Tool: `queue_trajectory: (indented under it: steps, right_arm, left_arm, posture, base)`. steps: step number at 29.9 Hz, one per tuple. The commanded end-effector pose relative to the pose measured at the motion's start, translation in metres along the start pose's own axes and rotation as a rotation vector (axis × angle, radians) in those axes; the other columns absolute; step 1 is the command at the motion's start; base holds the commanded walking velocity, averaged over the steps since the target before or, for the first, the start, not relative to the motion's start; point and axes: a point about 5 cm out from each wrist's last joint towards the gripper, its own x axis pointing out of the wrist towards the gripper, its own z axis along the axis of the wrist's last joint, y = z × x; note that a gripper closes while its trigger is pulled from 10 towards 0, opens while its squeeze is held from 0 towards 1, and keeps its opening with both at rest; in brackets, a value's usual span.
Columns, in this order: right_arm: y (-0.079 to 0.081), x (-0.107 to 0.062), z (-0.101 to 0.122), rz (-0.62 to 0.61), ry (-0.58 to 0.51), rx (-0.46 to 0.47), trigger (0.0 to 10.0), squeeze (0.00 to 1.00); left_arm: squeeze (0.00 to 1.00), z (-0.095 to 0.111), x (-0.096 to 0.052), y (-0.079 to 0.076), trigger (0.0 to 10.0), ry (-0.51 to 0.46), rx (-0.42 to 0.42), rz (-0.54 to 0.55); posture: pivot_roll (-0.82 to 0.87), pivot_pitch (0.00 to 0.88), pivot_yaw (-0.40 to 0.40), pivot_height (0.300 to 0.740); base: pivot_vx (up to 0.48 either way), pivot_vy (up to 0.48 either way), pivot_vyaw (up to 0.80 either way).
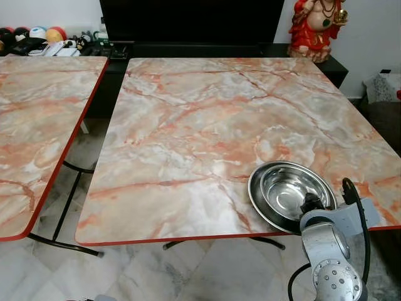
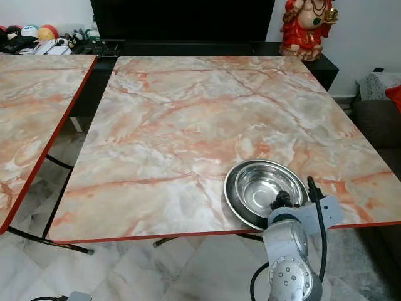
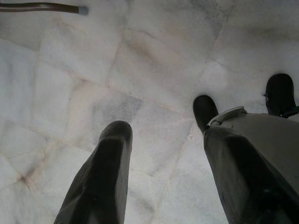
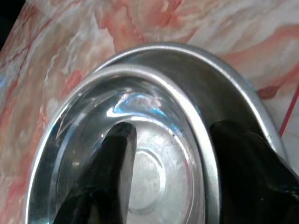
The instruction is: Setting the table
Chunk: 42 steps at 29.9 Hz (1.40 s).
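Observation:
A steel bowl [image 1: 292, 187] sits inside a wider steel plate [image 1: 255, 188] near the front right edge of the marble table [image 1: 188, 119]. My right gripper [image 4: 180, 154] reaches over that edge and stands open astride the bowl's near rim. One finger [image 4: 117, 158] is inside the bowl, and the other finger [image 4: 243, 163] is outside it over the plate. My left gripper [image 3: 166, 133] hangs open over the pale floor tiles with nothing between its fingers.
A second marble table [image 1: 37, 113] stands to the left across a narrow gap. A red statue [image 1: 316, 25] and a dark cabinet [image 1: 188, 22] are behind the table. A sofa [image 2: 376, 125] lies to the right. Table legs [image 1: 69, 207] cross the floor.

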Motion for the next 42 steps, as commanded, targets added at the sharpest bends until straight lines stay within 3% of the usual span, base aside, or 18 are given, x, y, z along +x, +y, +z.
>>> queue_trajectory:
  steps: [1, 2, 3, 13, 19, 25, 33, 37, 42]
  right_arm:
    - [0.001, -0.005, -0.002, 0.006, -0.008, -0.001, 10.0, 0.31]
    - [0.002, -0.005, -0.001, 0.011, -0.015, -0.007, 10.0, 0.05]
    - [0.003, -0.005, 0.0, 0.017, -0.021, -0.005, 10.0, 0.0]
    - [0.012, -0.007, 0.006, 0.067, -0.069, -0.021, 10.0, 0.0]
    - [0.02, -0.013, 0.025, 0.132, -0.211, -0.014, 10.0, 0.0]
    - [0.02, -0.016, 0.026, 0.133, -0.218, -0.02, 10.0, 0.0]
    - [0.012, -0.021, 0.023, 0.101, -0.238, 0.003, 10.0, 0.0]
    - [-0.003, -0.026, 0.034, 0.04, -0.323, 0.026, 10.0, 0.0]
    - [-0.024, -0.025, 0.029, -0.011, -0.288, 0.05, 10.0, 0.0]
  left_arm:
    - [0.0, -0.01, -0.002, 0.001, 10.0, 0.041, 0.011, 0.002]
    - [0.0, -0.01, -0.002, 0.001, 10.0, 0.041, 0.011, 0.002]
    - [0.0, -0.01, -0.002, 0.0, 10.0, 0.041, 0.012, 0.002]
    - [0.0, -0.011, -0.002, 0.0, 10.0, 0.046, 0.015, 0.003]
    - [0.0, -0.012, -0.002, 0.0, 10.0, 0.048, 0.015, 0.001]
    - [0.0, -0.012, -0.002, -0.002, 10.0, 0.051, 0.019, -0.007]
    - [0.0, -0.013, -0.002, -0.003, 10.0, 0.053, 0.02, -0.009]
    - [0.0, -0.013, -0.002, -0.002, 10.0, 0.053, 0.024, -0.007]
    - [0.0, -0.013, -0.002, -0.003, 10.0, 0.052, 0.025, -0.006]
  posture:
    - [-0.02, 0.157, -0.039, 0.74]
    - [-0.02, 0.157, -0.039, 0.74]
    - [-0.02, 0.157, -0.039, 0.74]
    - [-0.02, 0.157, -0.041, 0.74]
    - [-0.02, 0.157, -0.042, 0.74]
    - [-0.02, 0.16, -0.041, 0.74]
    - [-0.02, 0.163, -0.041, 0.74]
    - [-0.03, 0.165, -0.041, 0.74]
    - [-0.03, 0.167, -0.042, 0.74]
  base:
    - [0.0, 0.0, 0.0]
    - [0.0, 0.0, 0.0]
    - [0.0, 0.0, 0.0]
    - [0.0, 0.0, 0.0]
    - [0.0, 0.0, 0.0]
    - [0.0, 0.0, 0.0]
    - [0.0, 0.0, 0.0]
    - [0.0, 0.0, 0.0]
    - [0.0, 0.0, 0.0]
